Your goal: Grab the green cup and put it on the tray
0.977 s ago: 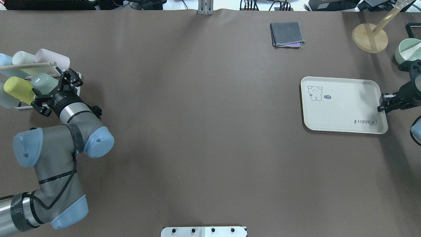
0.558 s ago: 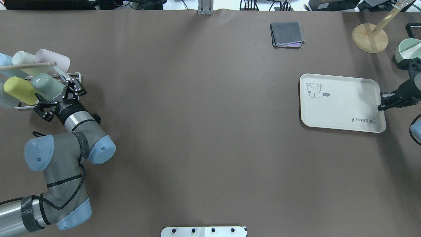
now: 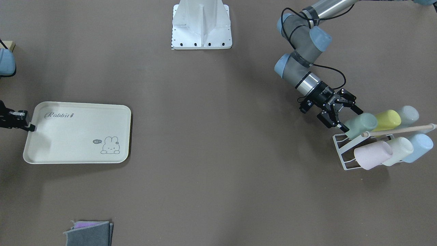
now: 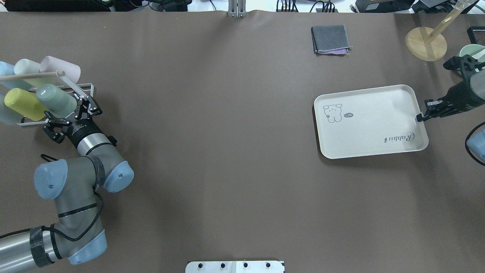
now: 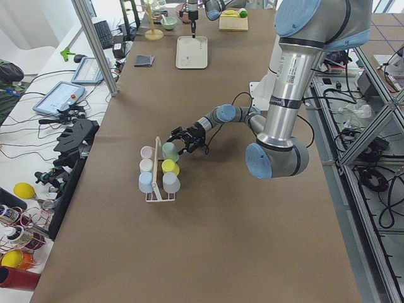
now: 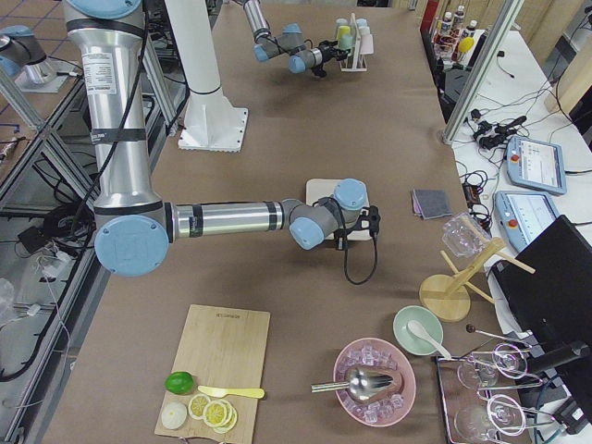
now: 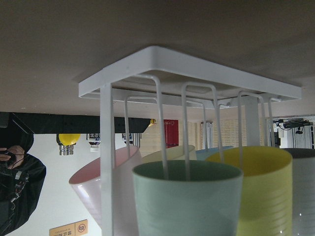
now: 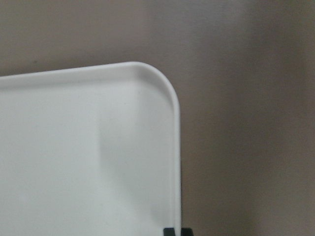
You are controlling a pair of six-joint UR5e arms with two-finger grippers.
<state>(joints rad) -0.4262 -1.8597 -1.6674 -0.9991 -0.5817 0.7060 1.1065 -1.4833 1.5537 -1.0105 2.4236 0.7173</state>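
Note:
The green cup (image 4: 55,101) lies tilted on a white wire rack (image 4: 86,89) at the table's left; it also shows in the front view (image 3: 361,124) and fills the lower centre of the left wrist view (image 7: 187,201). My left gripper (image 4: 71,116) is open, its jaws spread on either side of the cup's near end; I cannot tell if they touch it. The cream tray (image 4: 369,121) is at the right. My right gripper (image 4: 421,116) is shut on the tray's right rim, seen in the right wrist view (image 8: 176,147).
Yellow (image 4: 21,104), pink (image 4: 62,68), cream (image 4: 26,68) and pale blue (image 4: 5,70) cups fill the same rack under a wooden rod (image 4: 30,76). A grey cloth (image 4: 330,39), a wooden stand (image 4: 426,43) and a green bowl (image 4: 470,53) sit at the far right.
The right gripper has lifted the tray and carried it left toward the table's middle and turned it slightly. The left gripper has drawn back a little along the green cup, still open.

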